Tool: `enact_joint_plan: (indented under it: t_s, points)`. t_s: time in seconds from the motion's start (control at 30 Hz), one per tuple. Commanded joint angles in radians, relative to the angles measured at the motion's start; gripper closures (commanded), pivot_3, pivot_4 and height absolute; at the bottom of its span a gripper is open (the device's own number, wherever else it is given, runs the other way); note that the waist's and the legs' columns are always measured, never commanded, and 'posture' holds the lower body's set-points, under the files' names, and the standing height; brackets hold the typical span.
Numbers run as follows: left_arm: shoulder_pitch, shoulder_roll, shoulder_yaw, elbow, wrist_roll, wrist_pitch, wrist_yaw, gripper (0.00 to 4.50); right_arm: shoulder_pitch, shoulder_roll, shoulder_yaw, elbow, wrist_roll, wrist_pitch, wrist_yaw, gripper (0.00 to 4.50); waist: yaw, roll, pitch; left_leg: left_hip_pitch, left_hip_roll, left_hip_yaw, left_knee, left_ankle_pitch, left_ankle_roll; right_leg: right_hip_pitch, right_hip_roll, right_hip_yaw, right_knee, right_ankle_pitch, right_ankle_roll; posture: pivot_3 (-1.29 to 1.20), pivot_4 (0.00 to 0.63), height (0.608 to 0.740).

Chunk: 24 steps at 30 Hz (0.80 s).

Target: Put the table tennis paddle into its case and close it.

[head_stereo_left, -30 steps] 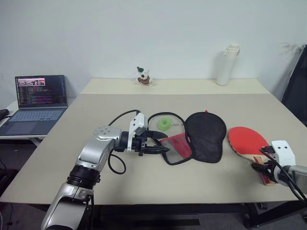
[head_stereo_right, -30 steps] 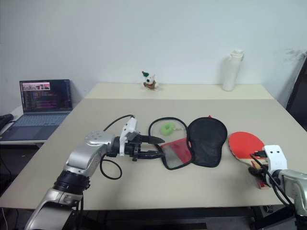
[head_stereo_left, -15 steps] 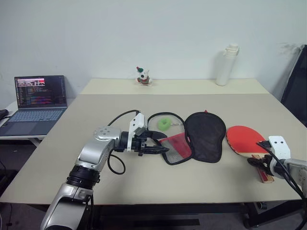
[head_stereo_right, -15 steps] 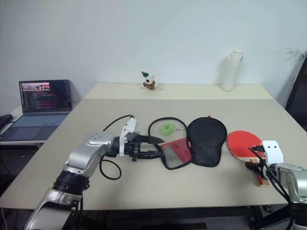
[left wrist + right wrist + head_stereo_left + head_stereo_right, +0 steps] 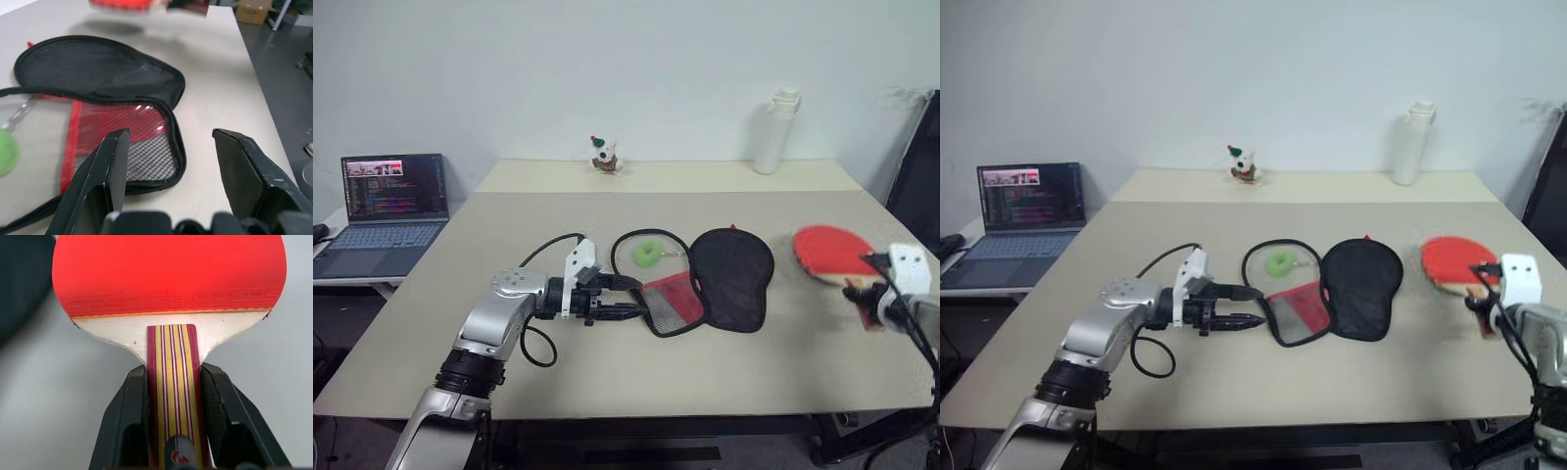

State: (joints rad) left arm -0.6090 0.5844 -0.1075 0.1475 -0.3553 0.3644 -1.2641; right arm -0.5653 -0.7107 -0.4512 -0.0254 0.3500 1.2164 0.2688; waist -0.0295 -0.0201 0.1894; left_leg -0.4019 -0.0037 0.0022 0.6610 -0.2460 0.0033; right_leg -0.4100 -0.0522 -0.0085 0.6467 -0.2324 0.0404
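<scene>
Since 1 second ago the right gripper (image 5: 170, 396) has clamped the striped handle of the table tennis paddle (image 5: 829, 252) and lifted it off the beige table (image 5: 607, 362); the left gripper (image 5: 628, 300) has drawn back slightly from the case (image 5: 705, 280) and hangs unclenched, holding nothing. The paddle is grasped; inserting and zipping remain. The case lies unzipped, its green ring-shaped pull (image 5: 648, 255) inside the rim of its left half. The right wrist view confirms both fingers pressing the handle, which the head views leave unclear.
</scene>
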Motion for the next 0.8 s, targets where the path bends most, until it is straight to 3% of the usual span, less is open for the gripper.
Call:
enact_joint_plan:
  t_s: [0.03,0.13,0.27,0.47,0.8]
  points:
    - [0.029,0.023,0.046,-0.062,-0.030,0.014,0.019,1.57,-0.124,0.014,-0.029,-0.102,0.051,0.066,-0.020,3.41,-0.002,0.000,0.000,0.000,0.000,0.000,0.000,0.000,0.000,0.000,0.000,0.000,0.000,0.000,-0.001,0.00,0.150,0.740]
    - [0.045,0.028,0.052,-0.078,-0.030,0.023,0.029,1.57,-0.176,0.126,-0.008,-0.174,0.070,0.136,-0.068,3.41,-0.002,0.000,0.000,0.000,0.001,0.000,0.000,0.000,0.000,0.000,0.001,0.000,0.000,0.002,-0.003,0.00,0.150,0.740]
    - [0.051,0.030,0.052,-0.093,-0.032,0.030,0.040,1.57,-0.187,0.354,0.004,-0.280,0.053,0.203,-0.176,3.41,0.001,0.000,0.000,0.000,0.002,-0.001,0.000,0.000,0.000,0.000,0.001,-0.001,0.001,0.002,-0.004,0.00,0.150,0.740]
    - [0.059,0.039,0.051,-0.111,-0.032,0.033,0.049,1.57,-0.152,0.658,0.049,-0.359,0.001,0.176,-0.325,3.41,0.004,0.000,0.000,-0.006,0.000,-0.001,0.000,0.000,0.000,-0.006,-0.001,-0.001,0.002,0.003,-0.004,0.00,0.150,0.740]
    - [0.055,0.042,0.042,-0.118,-0.033,0.038,0.051,1.57,-0.077,0.709,0.108,-0.263,-0.064,0.017,-0.362,3.41,0.001,0.000,0.000,-0.013,-0.002,-0.003,0.001,0.000,0.000,-0.012,-0.001,-0.002,0.003,0.003,-0.004,0.00,0.150,0.740]
